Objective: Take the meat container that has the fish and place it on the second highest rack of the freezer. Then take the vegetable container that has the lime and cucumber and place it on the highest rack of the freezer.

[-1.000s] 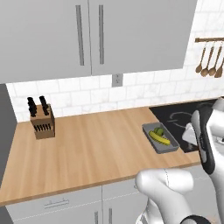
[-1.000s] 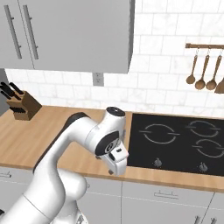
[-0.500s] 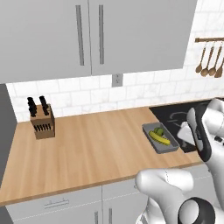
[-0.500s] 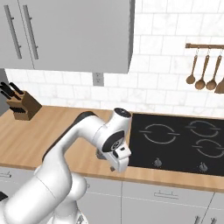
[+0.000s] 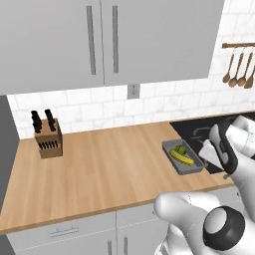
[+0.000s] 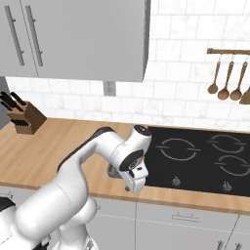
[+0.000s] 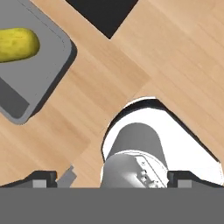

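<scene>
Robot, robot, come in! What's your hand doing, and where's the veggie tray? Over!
Gripper open, empty, above the counter. Vegetable tray with cucumber and lime sits on the counter beside the cooktop, not grabbed. Nothing blocking it.

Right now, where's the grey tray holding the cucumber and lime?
In the left base view, the shallow grey tray sits on the wooden counter toward the right, beside the black cooktop, with the wooden knife block far to its left.

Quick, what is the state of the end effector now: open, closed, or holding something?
End effector: open, holding nothing, above the counter beside the tray.
</scene>
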